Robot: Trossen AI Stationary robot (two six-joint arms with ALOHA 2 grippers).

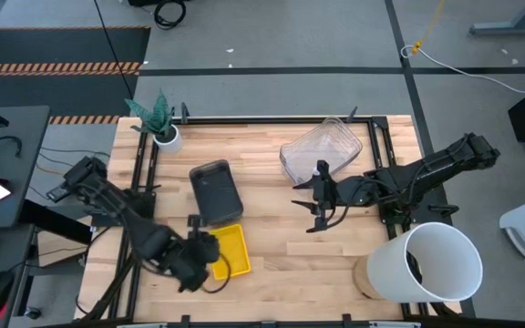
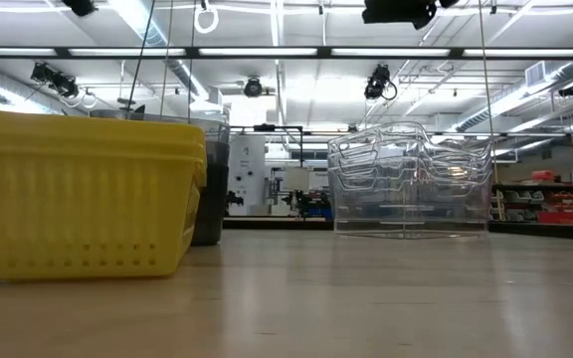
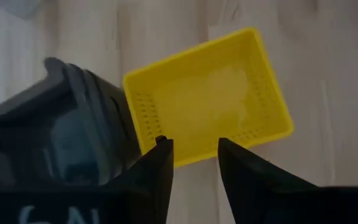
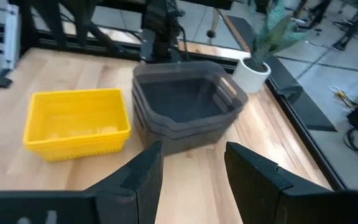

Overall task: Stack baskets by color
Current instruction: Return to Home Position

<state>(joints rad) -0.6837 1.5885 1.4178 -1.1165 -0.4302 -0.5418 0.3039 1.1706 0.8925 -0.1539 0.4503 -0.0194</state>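
Observation:
A yellow basket point(image 1: 231, 251) stands on the table near the front, with a stack of dark grey baskets point(image 1: 215, 191) just behind it and a stack of clear baskets point(image 1: 322, 150) at the far right. My left gripper point(image 3: 194, 155) hovers open over the yellow basket's point(image 3: 210, 93) left edge, beside the grey stack point(image 3: 61, 130), with nothing between its fingers. My right gripper point(image 1: 310, 202) waits open in the air mid-table, facing the grey stack point(image 4: 185, 106) and the yellow basket point(image 4: 76, 124). The low view shows the yellow basket point(image 2: 78, 189) and the clear stack point(image 2: 411, 179) resting flat on the wood.
A big white bucket point(image 1: 431, 264) stands at the near right corner. A small white plant pot point(image 1: 164, 137) sits at the far left. Black frame rails point(image 1: 272, 118) run along the far edge and both sides. Bare wood lies between the yellow basket and the bucket.

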